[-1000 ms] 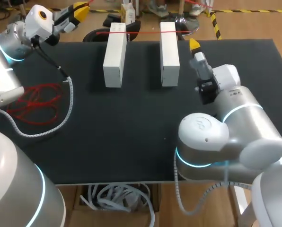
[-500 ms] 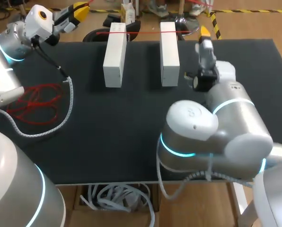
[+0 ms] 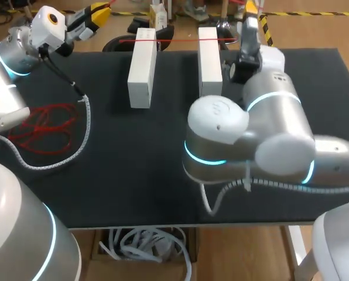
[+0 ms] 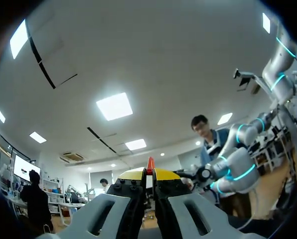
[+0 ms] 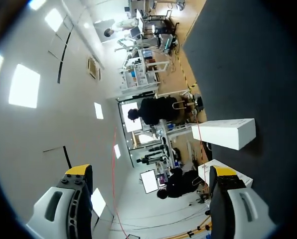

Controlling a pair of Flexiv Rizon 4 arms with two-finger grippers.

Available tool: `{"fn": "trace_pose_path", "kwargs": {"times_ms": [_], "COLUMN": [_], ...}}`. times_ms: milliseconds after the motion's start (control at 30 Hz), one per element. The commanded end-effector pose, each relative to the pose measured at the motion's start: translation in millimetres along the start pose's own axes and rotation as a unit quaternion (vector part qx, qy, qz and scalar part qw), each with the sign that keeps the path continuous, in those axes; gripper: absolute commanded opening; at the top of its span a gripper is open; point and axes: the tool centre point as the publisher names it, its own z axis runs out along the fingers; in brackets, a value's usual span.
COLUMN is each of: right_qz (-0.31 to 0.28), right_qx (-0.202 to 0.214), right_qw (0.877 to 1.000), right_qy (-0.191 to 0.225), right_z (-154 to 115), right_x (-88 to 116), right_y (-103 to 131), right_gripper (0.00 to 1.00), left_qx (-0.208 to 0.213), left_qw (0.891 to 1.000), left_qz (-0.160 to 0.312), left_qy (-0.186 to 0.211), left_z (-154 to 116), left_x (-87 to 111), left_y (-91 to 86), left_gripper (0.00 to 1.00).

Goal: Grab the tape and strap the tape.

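Left gripper (image 4: 149, 175) — jaws pressed together, pinching the thin red tape (image 3: 180, 40). The tape runs taut across the far ends of two white rectangular blocks (image 3: 142, 67) near the black table's (image 3: 133, 175) back edge. Right gripper (image 5: 149, 172) — jaws spread wide, empty, raised beyond the right-hand block. Risk: closing off-line would miss the tape. Snagging it could shift the blocks or pull it from the left pinch.

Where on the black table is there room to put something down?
Bare mat in front of the blocks, between the red coil and the right arm. Crowded: the gap between the blocks, with tape strung across.
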Motion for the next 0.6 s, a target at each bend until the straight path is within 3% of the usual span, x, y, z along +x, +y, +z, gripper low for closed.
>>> {"fn": "trace_pose_path", "kwargs": {"times_ms": [33,233,333,400,500,600], "right_qz": [0.006,0.024,0.035,0.042,0.039,0.030], "right_qx": [-0.014,0.005,0.009,0.007,0.007,0.008], "right_qw": [1.000,1.000,0.999,0.999,0.999,0.999], "right_qy": [-0.009,0.000,0.002,0.003,0.012,0.023], "right_z": [13.5,17.3,17.8,16.8,13.9,11.0], "right_x": [14.9,22.5,24.4,26.1,29.3,34.1], "right_y": [-2.8,-7.3,-8.0,-7.4,-8.0,-8.2], "right_gripper": [1.00,1.00,0.91,0.71,0.54,0.55], "left_qx": [0.001,0.001,0.001,0.001,0.001,0.001], "left_qw": [1.000,1.000,1.000,1.000,1.000,1.000], "left_qz": [0.001,0.001,0.001,0.001,0.001,0.001], "left_qy": [0.002,0.002,0.002,0.002,0.002,0.002], "left_z": [-1.0,-1.0,-1.0,-1.0,-1.0,-1.0], "left_x": [-0.6,-0.6,-0.6,-0.6,-0.6,-0.6], "left_y": [0.9,0.9,0.9,0.9,0.9,0.9], "left_gripper": [0.00,0.00,0.00,0.00,0.00,0.00]}}
